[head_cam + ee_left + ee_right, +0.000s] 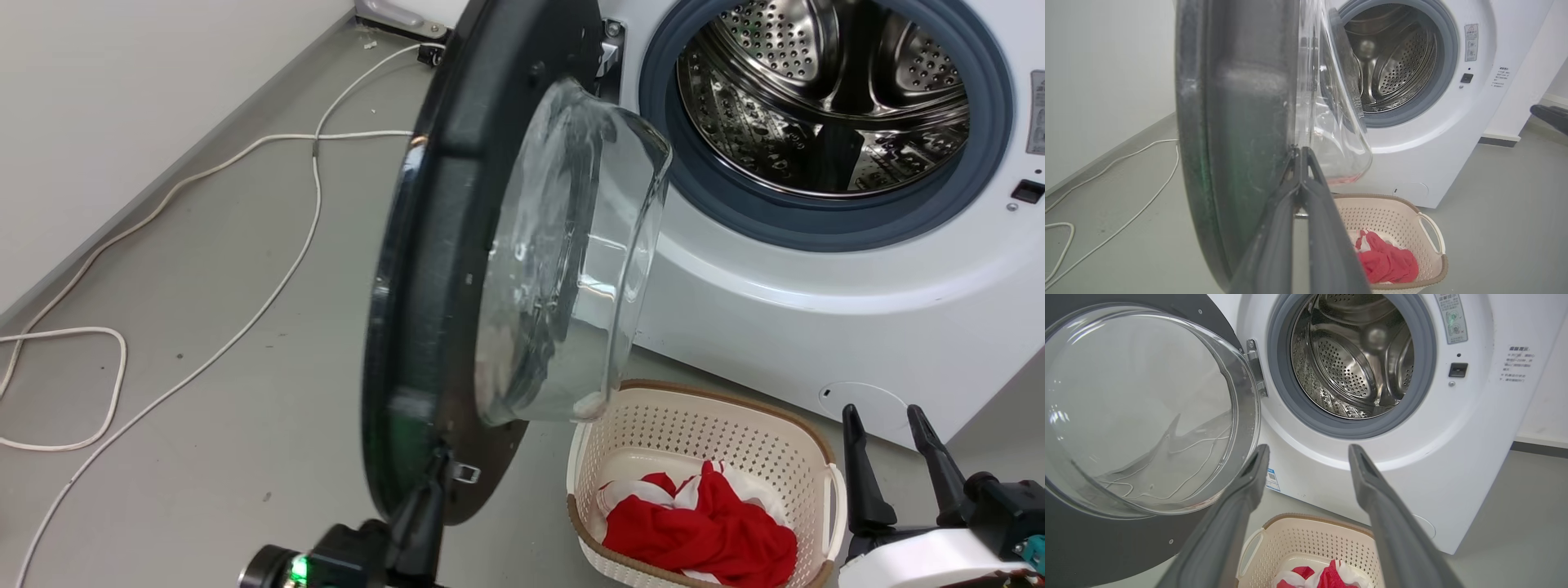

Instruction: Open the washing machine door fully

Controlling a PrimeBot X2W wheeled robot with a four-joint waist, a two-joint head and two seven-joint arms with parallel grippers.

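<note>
Touching the rim of the washing machine door [441,245], left pincer [1300,153] sits closed; right pincer [1308,449] spreads wide, holding nothing.

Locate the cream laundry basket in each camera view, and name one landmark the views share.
Head view: laundry basket at the bottom, right of centre, below the washing machine door.
Left wrist view: basket lower right of centre.
Right wrist view: basket bottom centre, between the fingers of the right gripper.
Shared landmark: steel drum, above the basket.
</note>
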